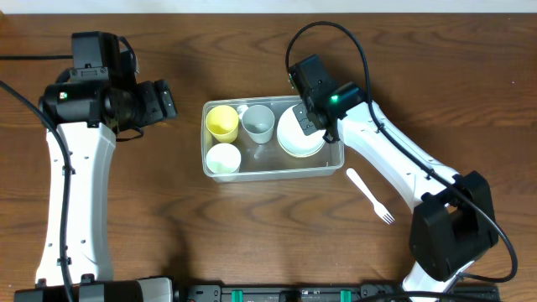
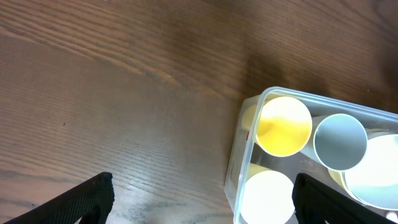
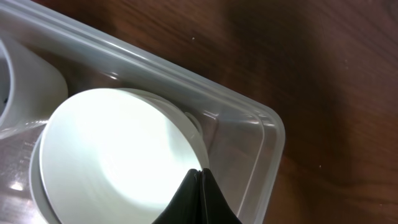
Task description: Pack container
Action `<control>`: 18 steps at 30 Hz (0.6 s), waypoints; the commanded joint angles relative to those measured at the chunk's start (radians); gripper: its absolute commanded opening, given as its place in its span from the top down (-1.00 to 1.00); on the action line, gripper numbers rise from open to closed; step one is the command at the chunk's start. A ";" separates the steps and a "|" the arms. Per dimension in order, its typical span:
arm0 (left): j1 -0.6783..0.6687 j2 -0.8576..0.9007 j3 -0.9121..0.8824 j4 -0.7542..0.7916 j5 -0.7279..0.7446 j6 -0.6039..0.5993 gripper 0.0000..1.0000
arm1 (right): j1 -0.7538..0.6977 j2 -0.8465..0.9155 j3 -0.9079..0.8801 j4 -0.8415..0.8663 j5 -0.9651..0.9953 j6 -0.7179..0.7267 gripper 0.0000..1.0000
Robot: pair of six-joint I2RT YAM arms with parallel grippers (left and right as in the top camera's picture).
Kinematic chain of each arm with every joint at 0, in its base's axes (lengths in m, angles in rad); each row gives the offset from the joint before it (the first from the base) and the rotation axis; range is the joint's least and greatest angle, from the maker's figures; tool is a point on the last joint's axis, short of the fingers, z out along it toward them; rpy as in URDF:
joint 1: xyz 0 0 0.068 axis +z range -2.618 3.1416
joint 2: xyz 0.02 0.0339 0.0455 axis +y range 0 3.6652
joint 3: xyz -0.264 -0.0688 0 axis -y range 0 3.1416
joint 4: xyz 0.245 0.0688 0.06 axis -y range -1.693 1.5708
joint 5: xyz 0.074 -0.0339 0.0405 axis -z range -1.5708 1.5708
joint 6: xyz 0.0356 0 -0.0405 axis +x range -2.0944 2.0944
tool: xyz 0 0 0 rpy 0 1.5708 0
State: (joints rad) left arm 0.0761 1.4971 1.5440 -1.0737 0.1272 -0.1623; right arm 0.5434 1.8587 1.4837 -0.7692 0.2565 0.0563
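The container [image 1: 277, 173] sits in the middle of the surface [image 1: 252, 243], its long axis running left to right between the arms, and holds cups [image 1: 258, 123] and a white bowl [image 1: 299, 132]. The right jaws are clenched on nothing, tips over that bowl at the container's right end. The left jaws hang released off its left end. A white fork [image 1: 370, 195] lies outside by the right corner, nearer the right arm, likely next.

Left wrist view: container [image 2: 244, 149] runs off the right and bottom edges. Only the tips of the left gripper [image 2: 202, 199] fingers show.

Right wrist view: white bowl [image 3: 112, 155] is cut by the bottom edge, its near rim partly behind the right gripper [image 3: 199, 190].

Overhead: small pale item [image 1: 242, 109] sits between yellow cup [image 1: 222, 121] and grey cup [image 1: 258, 122]. Too small to identify.
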 commanded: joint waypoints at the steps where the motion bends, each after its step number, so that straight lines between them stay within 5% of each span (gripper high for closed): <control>1: 0.002 0.007 -0.009 -0.004 -0.008 -0.015 -0.83 | -0.008 0.005 0.007 -0.002 -0.014 -0.013 0.98; 11: 0.002 0.007 -0.009 -0.004 -0.008 -0.015 -0.83 | -0.008 0.005 0.006 -0.005 -0.013 -0.013 0.96; 15: 0.002 0.007 -0.009 -0.004 -0.008 -0.015 -0.83 | -0.008 0.005 0.006 -0.006 -0.013 -0.021 0.59; 18: 0.002 0.007 -0.009 -0.004 -0.008 -0.015 -0.83 | -0.009 0.005 0.006 -0.006 -0.009 -0.028 0.57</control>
State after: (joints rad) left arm 0.0761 1.4971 1.5440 -1.0740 0.1272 -0.1623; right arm 0.5430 1.8587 1.4837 -0.7734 0.2417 0.0406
